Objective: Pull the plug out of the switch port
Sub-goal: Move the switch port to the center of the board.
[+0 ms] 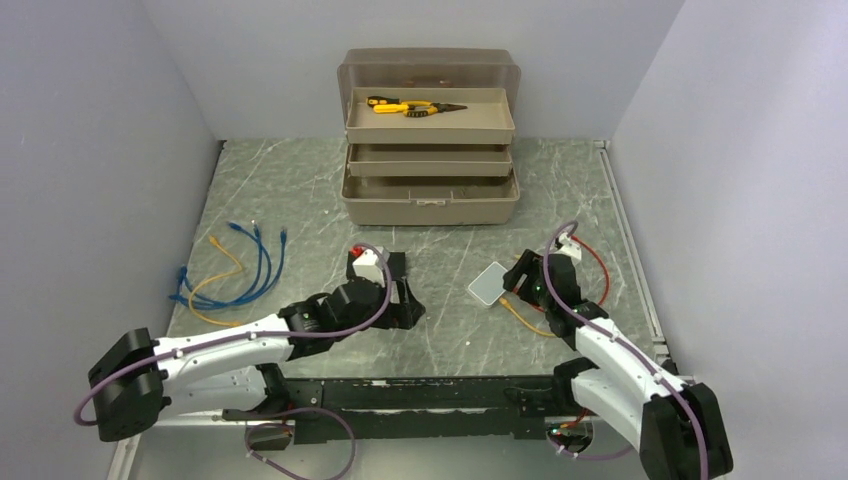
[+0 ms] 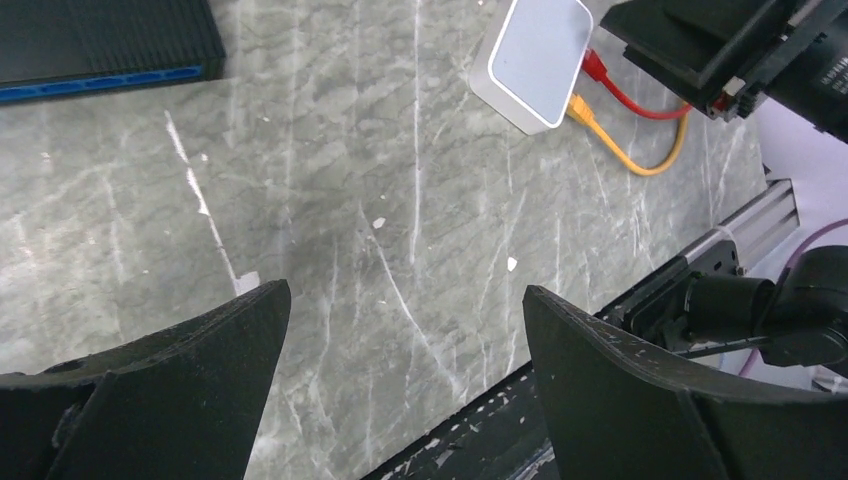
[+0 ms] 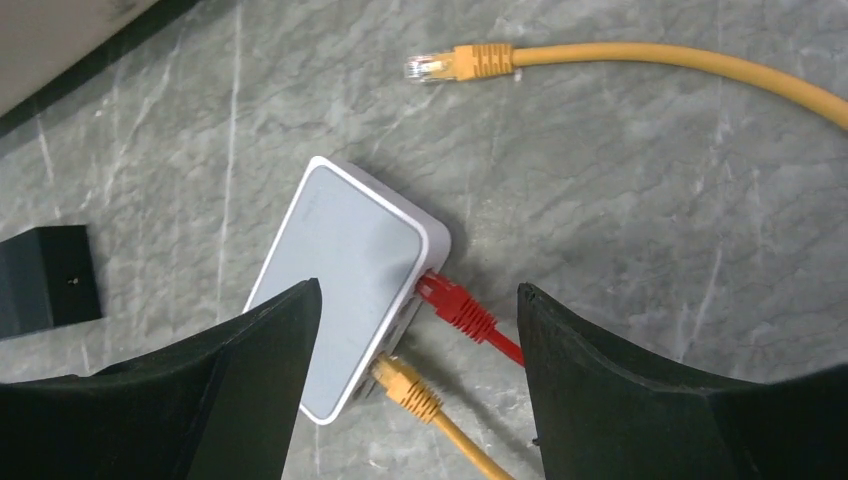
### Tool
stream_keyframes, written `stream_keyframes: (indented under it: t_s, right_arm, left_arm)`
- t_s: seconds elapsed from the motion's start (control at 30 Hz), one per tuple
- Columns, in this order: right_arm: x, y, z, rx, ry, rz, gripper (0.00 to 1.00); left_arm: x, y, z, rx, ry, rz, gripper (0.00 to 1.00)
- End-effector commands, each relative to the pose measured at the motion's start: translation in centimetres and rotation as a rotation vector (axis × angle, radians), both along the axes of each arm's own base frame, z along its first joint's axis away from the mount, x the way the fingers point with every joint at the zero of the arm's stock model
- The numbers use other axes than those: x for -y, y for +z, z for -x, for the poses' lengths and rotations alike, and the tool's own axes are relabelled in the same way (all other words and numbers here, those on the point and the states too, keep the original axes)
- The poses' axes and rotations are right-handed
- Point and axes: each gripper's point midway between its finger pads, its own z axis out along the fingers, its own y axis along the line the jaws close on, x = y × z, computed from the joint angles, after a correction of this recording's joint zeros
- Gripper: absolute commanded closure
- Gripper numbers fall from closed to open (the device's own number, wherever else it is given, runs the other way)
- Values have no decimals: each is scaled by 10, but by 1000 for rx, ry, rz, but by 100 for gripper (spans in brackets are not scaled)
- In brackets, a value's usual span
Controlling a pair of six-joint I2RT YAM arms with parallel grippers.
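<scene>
The flat black switch [image 1: 390, 264] lies mid-table, and its blue-edged side shows in the left wrist view [image 2: 100, 40]. I see no plug in it. My left gripper [image 1: 408, 306] hangs open and empty just in front of it, over bare table [image 2: 405, 300]. A small white box [image 3: 345, 270] lies to the right with a red plug [image 3: 455, 305] and an orange plug [image 3: 405, 385] in its side. My right gripper [image 3: 418, 295] is open above those plugs, touching nothing. It also shows in the top view [image 1: 515, 282].
An open beige toolbox [image 1: 430, 140] with yellow pliers [image 1: 410, 106] stands at the back. Loose blue and yellow cables [image 1: 235, 270] lie at the left. A loose orange cable end [image 3: 470, 62] lies beyond the white box. A black rail [image 1: 420, 395] runs along the near edge.
</scene>
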Motion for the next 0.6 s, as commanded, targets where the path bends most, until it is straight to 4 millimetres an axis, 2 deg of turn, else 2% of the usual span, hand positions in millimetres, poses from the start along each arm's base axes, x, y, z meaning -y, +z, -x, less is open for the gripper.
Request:
stream_keyframes:
  t_s: [0.0,0.2,0.57]
  right_arm:
    - [5,10,-21,23,-34,-25,26]
    - [-11,-1,-26,-27,-1,-106,27]
    - [-41,-8,-4,-21,122,-187,29]
  left_arm:
    - [24,17,3,17,-49,104,7]
    - [33,3,8,-19,-85,83,7]
    - [42,-11,9,-40,-113,52,7]
